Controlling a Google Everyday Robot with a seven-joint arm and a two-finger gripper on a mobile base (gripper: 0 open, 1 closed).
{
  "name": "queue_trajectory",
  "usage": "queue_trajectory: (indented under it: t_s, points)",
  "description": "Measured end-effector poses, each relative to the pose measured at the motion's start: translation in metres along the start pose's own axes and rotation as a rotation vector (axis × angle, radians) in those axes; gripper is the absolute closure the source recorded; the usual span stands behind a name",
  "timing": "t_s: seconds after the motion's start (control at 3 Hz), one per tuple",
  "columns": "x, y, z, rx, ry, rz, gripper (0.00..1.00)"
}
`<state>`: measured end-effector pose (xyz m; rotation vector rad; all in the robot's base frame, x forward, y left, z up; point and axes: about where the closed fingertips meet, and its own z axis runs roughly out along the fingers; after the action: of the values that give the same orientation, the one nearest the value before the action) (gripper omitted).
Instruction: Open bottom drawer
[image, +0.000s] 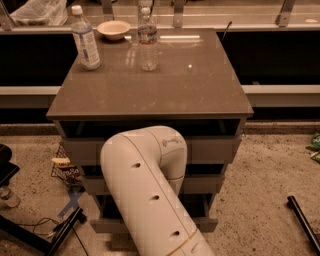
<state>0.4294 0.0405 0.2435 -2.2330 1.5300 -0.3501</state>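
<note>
The cabinet has three light-grey drawers under a brown top (150, 95). The bottom drawer (206, 224) is the lowest, slimmest panel, and only its two ends show beside my arm. Its handle is hidden. My white arm (145, 185) reaches from the lower middle of the camera view up in front of the drawer fronts, with its elbow before the top drawer (215, 149) and middle drawer (205, 183). My gripper is hidden behind the arm, somewhere at the drawer fronts.
Two water bottles (85, 37) (148, 39) and a small bowl (113, 29) stand on the cabinet top. A wire basket (65, 167) and black stand legs (60, 232) lie on the floor at the left. A black bar (302, 220) lies at the right.
</note>
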Motion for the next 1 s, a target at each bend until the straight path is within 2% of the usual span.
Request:
queue_trajectory:
  t_s: [0.33,0.67,1.0]
  points:
    - [0.035,-0.04,-0.002,0.118,0.039,-0.022,1.0]
    - [0.063,-0.076,-0.01,0.21,0.091,-0.021,1.0]
    - [0.094,-0.109,-0.011,0.269,0.18,0.012,1.0]
